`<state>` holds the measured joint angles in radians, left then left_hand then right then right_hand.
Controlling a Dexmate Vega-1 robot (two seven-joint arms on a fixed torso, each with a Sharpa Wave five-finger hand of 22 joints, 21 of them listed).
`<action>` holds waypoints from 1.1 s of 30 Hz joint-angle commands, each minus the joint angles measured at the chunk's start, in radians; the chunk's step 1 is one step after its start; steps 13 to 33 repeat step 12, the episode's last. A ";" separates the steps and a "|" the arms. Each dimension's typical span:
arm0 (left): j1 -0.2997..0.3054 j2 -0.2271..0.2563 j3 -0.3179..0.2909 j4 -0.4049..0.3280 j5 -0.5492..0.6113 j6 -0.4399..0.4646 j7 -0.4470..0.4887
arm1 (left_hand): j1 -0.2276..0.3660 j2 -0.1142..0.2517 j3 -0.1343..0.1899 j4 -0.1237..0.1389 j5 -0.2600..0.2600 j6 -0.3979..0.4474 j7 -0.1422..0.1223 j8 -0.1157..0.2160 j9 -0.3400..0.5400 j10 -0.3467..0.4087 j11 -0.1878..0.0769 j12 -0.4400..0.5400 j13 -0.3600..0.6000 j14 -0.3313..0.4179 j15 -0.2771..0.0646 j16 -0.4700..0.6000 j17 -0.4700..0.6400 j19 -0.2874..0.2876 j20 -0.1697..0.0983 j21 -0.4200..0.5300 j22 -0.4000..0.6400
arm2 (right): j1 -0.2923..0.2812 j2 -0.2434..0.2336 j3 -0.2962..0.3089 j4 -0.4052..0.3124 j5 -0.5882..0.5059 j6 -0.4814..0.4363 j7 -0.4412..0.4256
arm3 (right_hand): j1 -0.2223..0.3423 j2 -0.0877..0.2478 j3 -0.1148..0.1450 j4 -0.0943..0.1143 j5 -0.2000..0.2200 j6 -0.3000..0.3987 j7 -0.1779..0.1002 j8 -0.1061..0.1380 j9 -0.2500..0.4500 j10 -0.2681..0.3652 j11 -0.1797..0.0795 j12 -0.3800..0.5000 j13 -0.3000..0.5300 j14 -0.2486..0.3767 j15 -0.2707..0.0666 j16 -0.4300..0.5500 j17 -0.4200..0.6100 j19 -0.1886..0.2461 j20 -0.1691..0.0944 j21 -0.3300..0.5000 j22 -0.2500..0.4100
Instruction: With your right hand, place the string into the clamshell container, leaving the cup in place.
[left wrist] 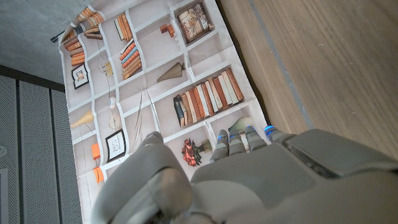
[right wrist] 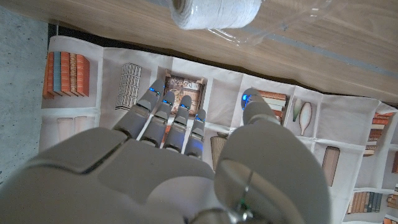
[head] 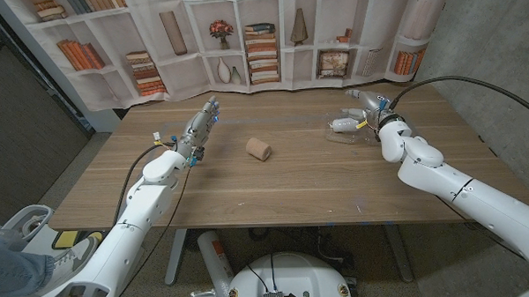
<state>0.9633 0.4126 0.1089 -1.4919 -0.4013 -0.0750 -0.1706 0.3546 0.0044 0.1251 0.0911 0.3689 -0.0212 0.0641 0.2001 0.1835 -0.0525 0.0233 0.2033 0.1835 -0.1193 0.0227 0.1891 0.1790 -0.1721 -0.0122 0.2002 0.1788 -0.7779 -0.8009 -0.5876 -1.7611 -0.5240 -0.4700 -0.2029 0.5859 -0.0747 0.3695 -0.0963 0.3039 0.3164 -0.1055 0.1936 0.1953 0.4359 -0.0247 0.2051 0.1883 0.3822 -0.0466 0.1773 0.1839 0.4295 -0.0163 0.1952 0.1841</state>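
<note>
The string (head: 344, 125), a white spool, already lies in the clear clamshell container (head: 357, 132) just beside the empty, spread right hand (head: 366, 105), whose withdrawal could, I'd guess, catch the flimsy lid I can barely make out, while the cup (head: 259, 149) lies apart mid-table.

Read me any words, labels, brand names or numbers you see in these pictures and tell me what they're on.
No text can be read.
Book spines on the printed bookshelf backdrop: too small and blurred to read.
Tan cylindrical cup lying on the wooden table: no label visible.
White spool of string in the clear plastic clamshell container: no label visible.
</note>
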 commanded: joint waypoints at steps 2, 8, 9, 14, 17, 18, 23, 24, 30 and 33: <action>0.010 -0.001 -0.002 -0.009 -0.004 -0.008 0.005 | 0.002 0.009 -0.005 -0.001 -0.001 0.005 -0.002 -0.003 0.004 -0.002 -0.005 -0.002 0.003 -0.007 0.002 -0.003 0.003 -0.015 0.011 0.000 0.004 | 0.001 -0.025 0.016 -0.043 0.025 0.000 -0.026 | 0.000 0.010 0.005 0.005 0.004 0.009 0.001 0.010 0.003 0.008 0.002 0.003 0.003 -0.001 -0.016 0.007 0.002 -0.001 -0.003 0.003 0.001; 0.016 0.001 -0.004 -0.011 -0.006 -0.009 0.005 | 0.002 0.009 -0.006 -0.001 -0.001 0.007 -0.001 -0.002 0.004 -0.002 -0.004 -0.002 0.003 -0.009 0.003 -0.003 0.003 -0.015 0.008 0.000 0.004 | 0.000 -0.032 0.016 -0.062 0.019 -0.013 -0.024 | -0.001 0.012 0.005 0.006 0.005 0.010 0.001 0.010 0.003 0.009 0.001 0.004 0.003 -0.002 -0.015 0.007 0.002 -0.003 -0.002 0.002 0.001; 0.017 0.001 -0.005 -0.009 -0.010 -0.010 0.001 | 0.002 0.009 -0.006 -0.001 -0.001 0.007 -0.001 -0.002 0.004 -0.002 -0.004 -0.002 0.003 -0.008 0.002 -0.003 0.003 -0.015 0.009 0.000 0.004 | -0.001 -0.033 0.016 -0.065 0.018 -0.015 -0.025 | -0.002 0.012 0.005 0.006 0.005 0.010 0.001 0.010 0.003 0.008 0.000 0.004 0.003 -0.002 -0.014 0.007 0.002 -0.003 -0.001 0.002 0.001; 0.021 0.003 -0.007 -0.007 -0.010 -0.014 -0.002 | 0.002 0.010 -0.006 -0.001 -0.001 0.007 -0.001 -0.002 0.004 -0.002 -0.003 -0.002 0.003 -0.009 0.002 -0.003 0.003 -0.015 0.009 0.000 0.004 | -0.004 -0.033 0.014 -0.069 0.017 -0.021 -0.023 | -0.002 0.014 0.005 0.007 0.005 0.011 0.001 0.010 0.003 0.008 0.002 0.004 0.003 -0.001 -0.015 0.008 0.002 -0.004 0.000 0.002 0.001; 0.021 0.003 -0.007 -0.007 -0.010 -0.014 -0.002 | 0.002 0.010 -0.006 -0.001 -0.001 0.007 -0.001 -0.002 0.004 -0.002 -0.003 -0.002 0.003 -0.009 0.002 -0.003 0.003 -0.015 0.009 0.000 0.004 | -0.004 -0.033 0.014 -0.069 0.017 -0.021 -0.023 | -0.002 0.014 0.005 0.007 0.005 0.011 0.001 0.010 0.003 0.008 0.002 0.004 0.003 -0.001 -0.015 0.008 0.002 -0.004 0.000 0.002 0.001; 0.021 0.003 -0.007 -0.007 -0.010 -0.014 -0.002 | 0.002 0.010 -0.006 -0.001 -0.001 0.007 -0.001 -0.002 0.004 -0.002 -0.003 -0.002 0.003 -0.009 0.002 -0.003 0.003 -0.015 0.009 0.000 0.004 | -0.004 -0.033 0.014 -0.069 0.017 -0.021 -0.023 | -0.002 0.014 0.005 0.007 0.005 0.011 0.001 0.010 0.003 0.008 0.002 0.004 0.003 -0.001 -0.015 0.008 0.002 -0.004 0.000 0.002 0.001; 0.021 0.003 -0.007 -0.007 -0.010 -0.014 -0.002 | 0.002 0.010 -0.006 -0.001 -0.001 0.007 -0.001 -0.002 0.004 -0.002 -0.003 -0.002 0.003 -0.009 0.002 -0.003 0.003 -0.015 0.009 0.000 0.004 | -0.004 -0.033 0.014 -0.069 0.017 -0.021 -0.023 | -0.002 0.014 0.005 0.007 0.005 0.011 0.001 0.010 0.003 0.008 0.002 0.004 0.003 -0.001 -0.015 0.008 0.002 -0.004 0.000 0.002 0.001; 0.021 0.003 -0.007 -0.007 -0.010 -0.014 -0.002 | 0.002 0.010 -0.006 -0.001 -0.001 0.007 -0.001 -0.002 0.004 -0.002 -0.003 -0.002 0.003 -0.009 0.002 -0.003 0.003 -0.015 0.009 0.000 0.004 | -0.004 -0.033 0.014 -0.069 0.017 -0.021 -0.023 | -0.002 0.014 0.005 0.007 0.005 0.011 0.001 0.010 0.003 0.008 0.002 0.004 0.003 -0.001 -0.015 0.008 0.002 -0.004 0.000 0.002 0.001; 0.021 0.003 -0.007 -0.007 -0.010 -0.014 -0.002 | 0.002 0.010 -0.006 -0.001 -0.001 0.007 -0.001 -0.002 0.004 -0.002 -0.003 -0.002 0.003 -0.009 0.002 -0.003 0.003 -0.015 0.009 0.000 0.004 | -0.004 -0.033 0.014 -0.069 0.017 -0.021 -0.023 | -0.002 0.014 0.005 0.007 0.005 0.011 0.001 0.010 0.003 0.008 0.002 0.004 0.003 -0.001 -0.015 0.008 0.002 -0.004 0.000 0.002 0.001; 0.021 0.003 -0.007 -0.007 -0.010 -0.014 -0.002 | 0.002 0.010 -0.006 -0.001 -0.001 0.007 -0.001 -0.002 0.004 -0.002 -0.003 -0.002 0.003 -0.009 0.002 -0.003 0.003 -0.015 0.009 0.000 0.004 | -0.004 -0.033 0.014 -0.069 0.017 -0.021 -0.023 | -0.002 0.014 0.005 0.007 0.005 0.011 0.001 0.010 0.003 0.008 0.002 0.004 0.003 -0.001 -0.015 0.008 0.002 -0.004 0.000 0.002 0.001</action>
